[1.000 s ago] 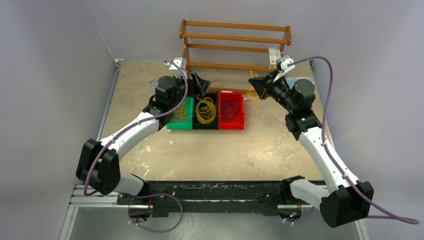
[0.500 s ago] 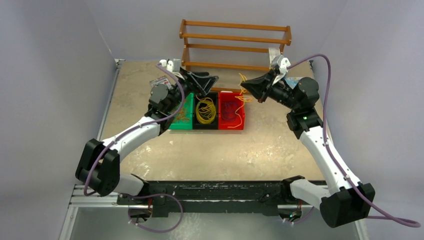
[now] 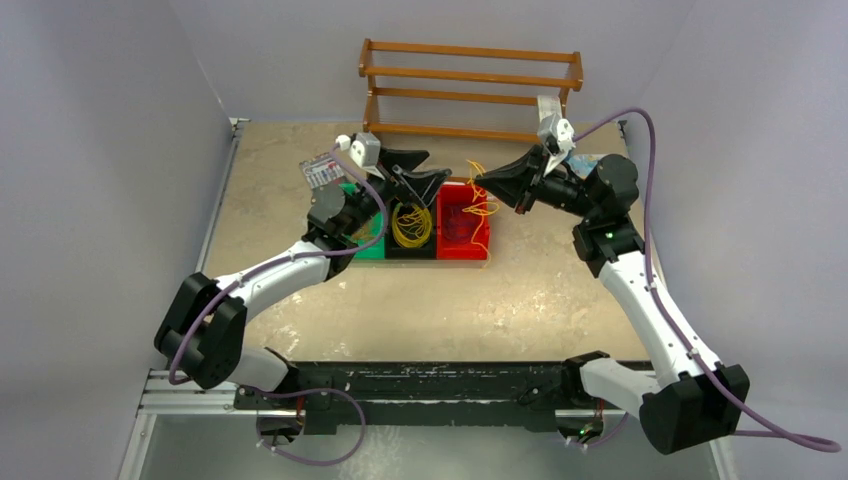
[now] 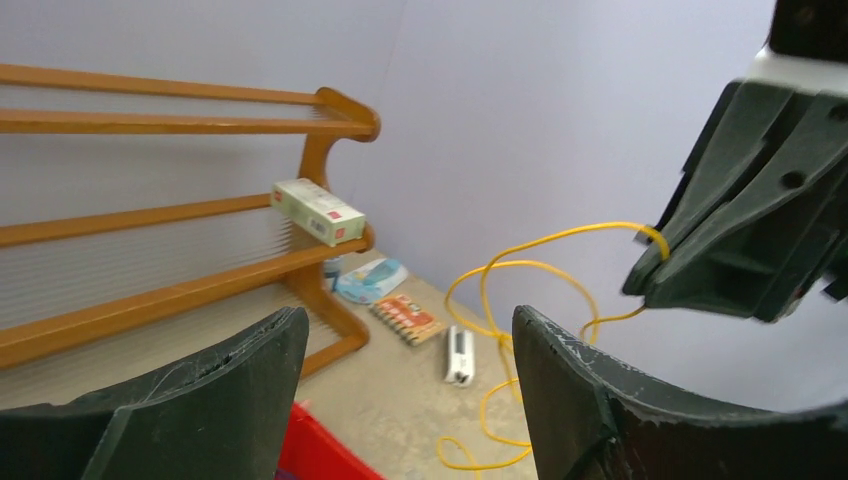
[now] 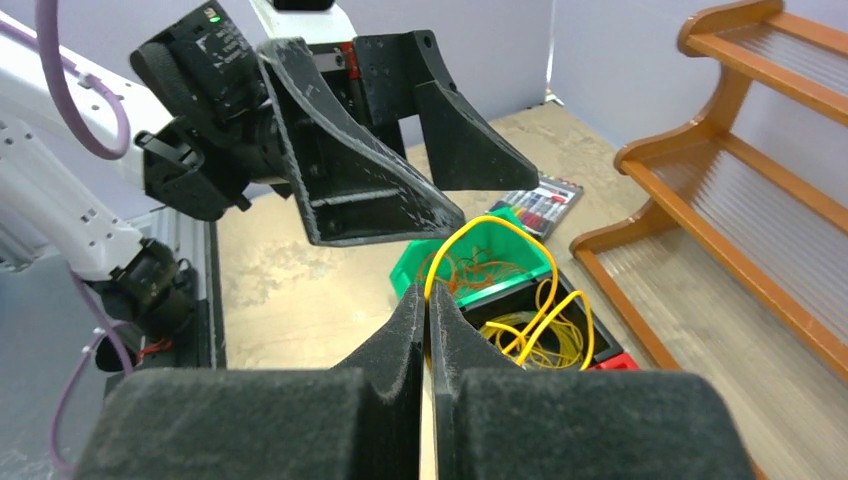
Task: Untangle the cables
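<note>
At the far edge of the table [image 3: 450,300] a rack [image 3: 470,95] is stood. Before it, near the middle, a green bin [image 3: 372,252], a black bin [image 3: 411,253] and a red bin [image 3: 462,252] are lined up. Above them the left gripper [image 3: 438,164] is held with jaws spread wide, nothing grasped. The right gripper [image 3: 478,180] (facing it) is clenched on a yellow cable [image 3: 483,205], whose loops dangle near the red bin. Other cables [image 3: 411,222] are kept in the bins: orange in green, yellow in black, dark in red.
</note>
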Robot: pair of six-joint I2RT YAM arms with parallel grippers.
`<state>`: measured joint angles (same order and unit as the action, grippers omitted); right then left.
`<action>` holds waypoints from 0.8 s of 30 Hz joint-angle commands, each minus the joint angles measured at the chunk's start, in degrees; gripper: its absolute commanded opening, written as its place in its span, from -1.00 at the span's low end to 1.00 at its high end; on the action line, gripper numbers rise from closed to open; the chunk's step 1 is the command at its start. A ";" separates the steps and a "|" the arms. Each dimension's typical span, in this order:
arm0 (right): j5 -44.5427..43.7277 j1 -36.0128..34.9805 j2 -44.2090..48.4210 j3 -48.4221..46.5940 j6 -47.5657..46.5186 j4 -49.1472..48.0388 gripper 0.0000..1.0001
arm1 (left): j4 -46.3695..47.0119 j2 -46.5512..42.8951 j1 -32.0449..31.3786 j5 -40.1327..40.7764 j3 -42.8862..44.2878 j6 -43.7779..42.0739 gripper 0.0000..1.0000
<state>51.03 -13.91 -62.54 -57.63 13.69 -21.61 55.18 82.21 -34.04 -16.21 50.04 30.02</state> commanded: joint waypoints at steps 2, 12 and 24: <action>5.39 0.03 -0.47 -2.62 1.40 -3.10 -1.00 | 1.81 -3.80 -1.53 2.18 -2.15 -15.21 0.50; 9.42 -0.05 -2.90 -2.97 1.57 -3.18 -1.00 | 3.57 -4.31 -4.89 -0.62 -3.94 -24.78 0.53; 12.56 -0.71 -4.59 -3.32 1.87 -2.86 -1.00 | 3.80 -4.34 -5.16 -0.76 -2.59 -23.94 0.45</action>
<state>60.90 -14.00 -66.87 -58.17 14.59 -21.91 55.88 79.68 -38.92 -16.43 46.15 6.81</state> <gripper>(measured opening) 0.008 0.738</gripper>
